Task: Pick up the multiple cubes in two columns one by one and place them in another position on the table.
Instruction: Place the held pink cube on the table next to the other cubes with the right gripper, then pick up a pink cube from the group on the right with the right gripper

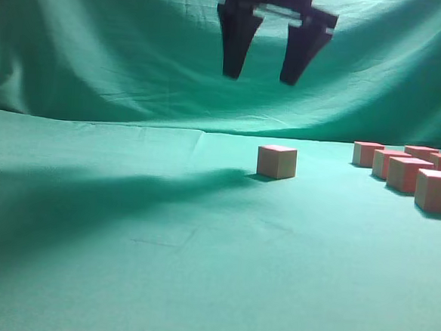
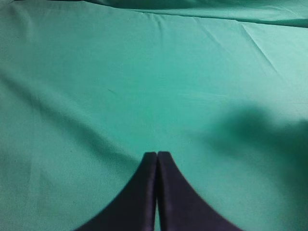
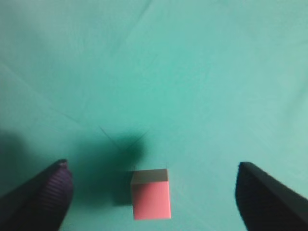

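One cube (image 1: 276,161) sits alone mid-table (image 1: 123,265); the other cubes (image 1: 405,172) stand in two columns at its right.

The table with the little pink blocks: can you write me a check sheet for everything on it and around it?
Surface: table covered in teal-green cloth, slightly wrinkled, with a wide shadow on the left.
Job's things: one lone cube stands apart near the middle; six more cubes sit in two columns at the right edge.
Clutter: nothing seen.
Pincers: right pincer hangs open, high above the lone cube, holding nothing; left pincer shut and empty over bare cloth.
Cables: nothing seen.
Surroundings: draped green backdrop behind the table.
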You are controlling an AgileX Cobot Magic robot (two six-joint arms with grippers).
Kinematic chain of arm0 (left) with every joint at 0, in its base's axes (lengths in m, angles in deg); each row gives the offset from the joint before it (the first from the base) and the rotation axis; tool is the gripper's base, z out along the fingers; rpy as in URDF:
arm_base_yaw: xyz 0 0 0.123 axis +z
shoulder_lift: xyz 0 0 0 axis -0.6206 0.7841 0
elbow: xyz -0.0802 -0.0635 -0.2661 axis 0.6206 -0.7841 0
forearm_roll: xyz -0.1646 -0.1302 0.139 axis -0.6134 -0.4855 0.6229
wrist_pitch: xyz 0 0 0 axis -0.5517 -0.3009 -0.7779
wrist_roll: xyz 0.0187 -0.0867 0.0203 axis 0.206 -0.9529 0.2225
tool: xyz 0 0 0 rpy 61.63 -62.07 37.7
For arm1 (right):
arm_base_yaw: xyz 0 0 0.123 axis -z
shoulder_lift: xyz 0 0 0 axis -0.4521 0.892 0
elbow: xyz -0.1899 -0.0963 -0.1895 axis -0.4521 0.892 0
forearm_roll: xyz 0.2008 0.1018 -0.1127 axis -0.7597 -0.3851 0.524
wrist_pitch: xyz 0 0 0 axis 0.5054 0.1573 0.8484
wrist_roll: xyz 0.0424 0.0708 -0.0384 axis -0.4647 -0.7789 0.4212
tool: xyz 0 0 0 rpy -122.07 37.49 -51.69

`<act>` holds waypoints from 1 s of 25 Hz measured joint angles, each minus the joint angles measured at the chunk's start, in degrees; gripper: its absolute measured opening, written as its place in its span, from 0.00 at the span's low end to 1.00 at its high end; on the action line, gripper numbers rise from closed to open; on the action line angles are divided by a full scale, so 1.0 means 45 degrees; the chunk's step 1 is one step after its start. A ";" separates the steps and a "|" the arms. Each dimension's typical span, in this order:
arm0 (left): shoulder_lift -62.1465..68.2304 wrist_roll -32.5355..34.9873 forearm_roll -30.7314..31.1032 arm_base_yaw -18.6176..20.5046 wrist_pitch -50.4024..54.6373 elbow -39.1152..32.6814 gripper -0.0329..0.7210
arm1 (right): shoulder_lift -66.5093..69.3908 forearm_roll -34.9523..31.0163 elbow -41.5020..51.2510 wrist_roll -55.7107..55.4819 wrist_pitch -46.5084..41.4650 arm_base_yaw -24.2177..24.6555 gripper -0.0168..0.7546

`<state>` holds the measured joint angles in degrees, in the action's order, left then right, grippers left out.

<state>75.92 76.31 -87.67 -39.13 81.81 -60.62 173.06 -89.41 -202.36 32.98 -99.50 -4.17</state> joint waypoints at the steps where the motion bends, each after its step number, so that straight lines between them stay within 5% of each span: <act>1: 0.0000 0.0000 0.0000 0.0000 0.0000 0.0000 0.04 | -0.0310 0.0031 0.0000 -0.0166 -0.0071 0.0000 0.77; 8: 0.0000 0.0000 0.0000 0.0000 0.0000 0.0000 0.04 | -0.3561 0.0739 0.0930 -0.1351 -0.0151 0.0397 0.74; 20: 0.0000 0.0000 0.0000 0.0000 0.0000 0.0000 0.04 | -0.8883 0.1067 0.9354 -0.2991 -0.0210 0.3697 0.74; 25: 0.0000 0.0000 0.0000 0.0000 0.0000 0.0000 0.04 | -0.9683 0.1027 1.2508 -0.3588 0.0418 0.4197 0.74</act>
<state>75.92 76.31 -87.67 -39.13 81.81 -60.62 129.49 -84.79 -146.07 16.83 -97.62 14.71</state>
